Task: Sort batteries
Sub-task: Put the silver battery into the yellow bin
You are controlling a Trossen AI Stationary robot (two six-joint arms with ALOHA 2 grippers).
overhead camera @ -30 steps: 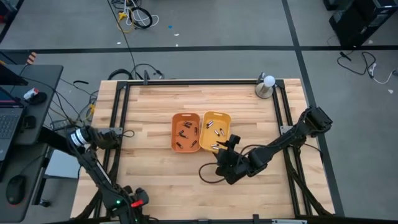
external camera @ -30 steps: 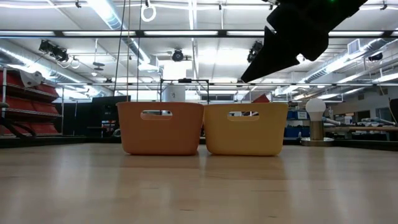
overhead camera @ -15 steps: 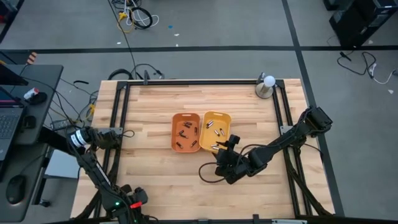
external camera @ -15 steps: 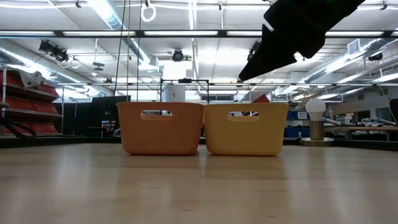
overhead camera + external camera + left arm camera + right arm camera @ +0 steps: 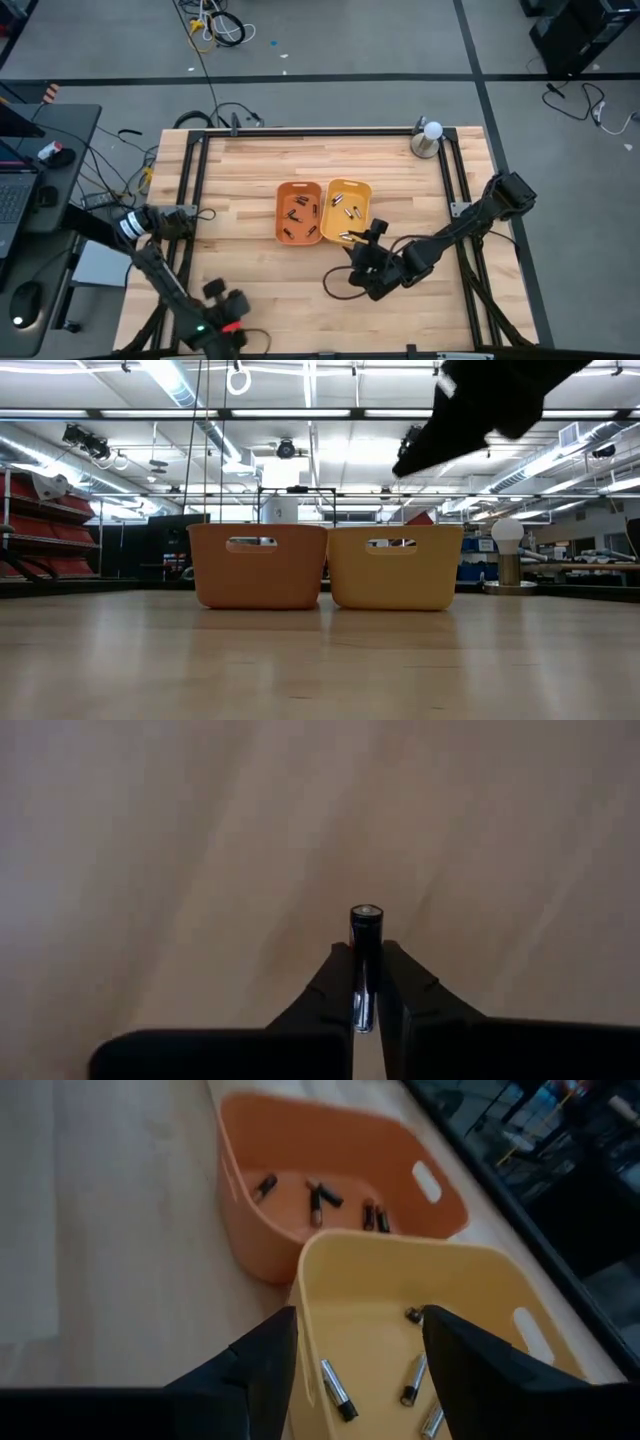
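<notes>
High view: the right arm reaches in low across the wooden table, its right gripper just beside the near edge of the yellow tray; its fingers stand apart, empty. The left arm is folded at the table's near-left corner, its left gripper clamped on a dark battery with a silvery end cap; no label is legible. Orange tray, touching the yellow one, holds dark batteries; the yellow tray holds silvery batteries.
</notes>
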